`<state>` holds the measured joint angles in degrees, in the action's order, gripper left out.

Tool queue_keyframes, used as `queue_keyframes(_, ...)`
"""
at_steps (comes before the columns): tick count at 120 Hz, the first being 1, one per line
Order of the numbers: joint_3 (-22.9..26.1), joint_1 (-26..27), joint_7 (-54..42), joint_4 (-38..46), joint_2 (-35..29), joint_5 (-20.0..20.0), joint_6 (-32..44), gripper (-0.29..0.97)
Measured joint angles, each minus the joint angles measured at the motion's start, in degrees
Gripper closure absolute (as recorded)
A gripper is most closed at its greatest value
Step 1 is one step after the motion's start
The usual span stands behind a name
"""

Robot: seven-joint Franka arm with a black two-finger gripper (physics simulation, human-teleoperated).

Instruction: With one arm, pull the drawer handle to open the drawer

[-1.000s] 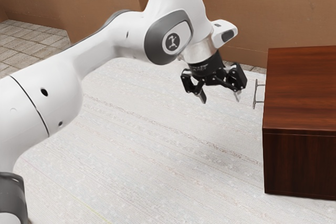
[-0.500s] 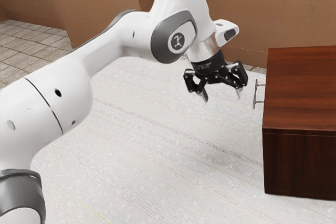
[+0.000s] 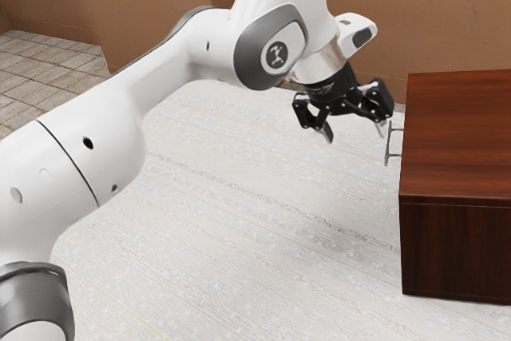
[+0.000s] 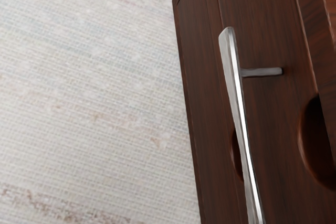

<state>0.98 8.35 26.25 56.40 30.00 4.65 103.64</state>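
While my arm is carrying me across the pale woven surface (image 3: 239, 221) toward the dark wooden cabinet (image 3: 459, 157), my gripper (image 3: 357, 127) is arriving at the drawer handle (image 3: 390, 143). It is sitting higher and much nearer to the handle than it was a second ago. I am keeping my jaws spread wide and am gripping nothing. The metal bar is standing upright on its posts, just off the cabinet's face at the exterior view's right. My nearer fingertip (image 3: 386, 120) is hovering just beside the bar's top end, though I cannot tell whether it is touching. The bar is not yet lying between my fingers.

From my wrist camera, the handle (image 4: 236, 114) is running long and close under my hand against the drawer front (image 4: 205, 87). That front is looking flush with the cabinet, so I am judging the drawer to be shut. The approach is nearly finished. Straddling the bar, closing on it and pulling it out are all still waiting.
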Motion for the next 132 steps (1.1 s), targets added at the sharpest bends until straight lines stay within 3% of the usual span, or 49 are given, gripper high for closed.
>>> queue_keyframes(72,0.1,-0.1,1.0,0.8,0.2,0.4,3.3,0.02)
queue_keyframes(132,1.4,-0.1,0.3,4.3,0.1,0.5,7.3,0.23)
